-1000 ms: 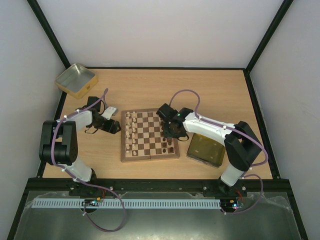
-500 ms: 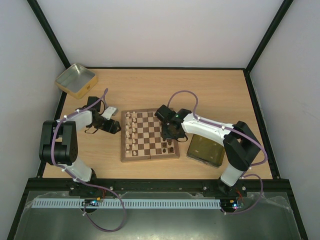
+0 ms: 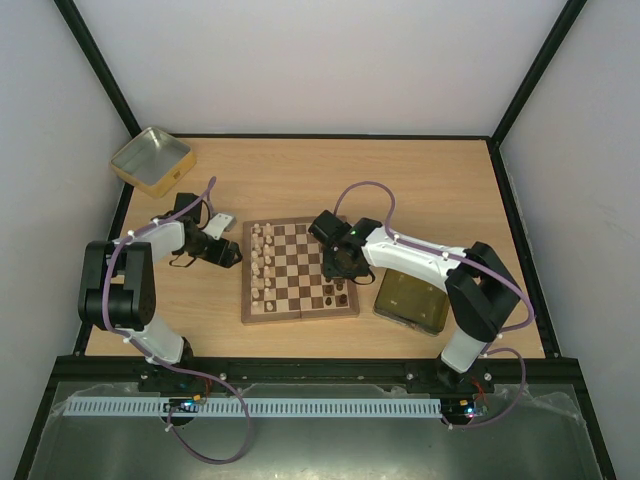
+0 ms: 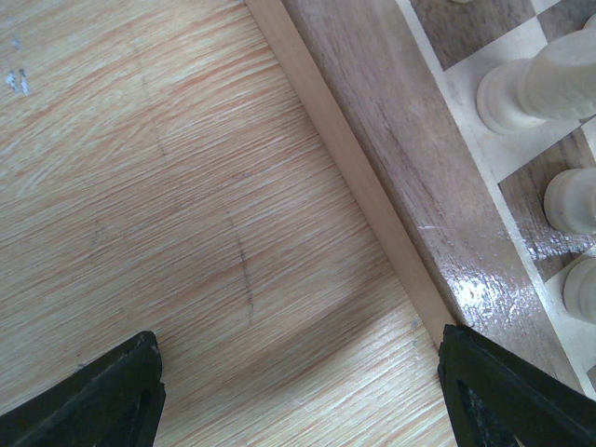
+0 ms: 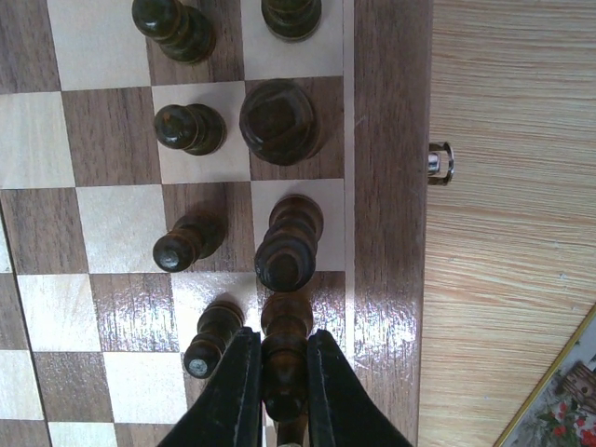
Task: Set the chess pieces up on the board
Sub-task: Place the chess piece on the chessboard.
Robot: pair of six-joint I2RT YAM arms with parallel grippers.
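The board (image 3: 297, 270) lies mid-table, with pale pieces (image 3: 263, 265) in two columns on its left side and dark pieces (image 3: 337, 292) at its near right. My right gripper (image 3: 340, 268) is shut on a dark piece (image 5: 285, 358) in the board's right column (image 5: 391, 168), its base on a dark square. Other dark pieces (image 5: 277, 119) stand beyond it. My left gripper (image 3: 232, 257) is open and empty, low over the table by the board's left rim (image 4: 358, 172); pale pieces (image 4: 535, 88) show at the right of the left wrist view.
A gold tin (image 3: 410, 300) lies right of the board, its corner in the right wrist view (image 5: 559, 400). A second open tin (image 3: 152, 160) stands at the far left. A metal latch (image 5: 440, 163) sticks out from the board's right edge.
My right gripper has shifted slightly left and nearer along the board's right side. The left arm has not moved.
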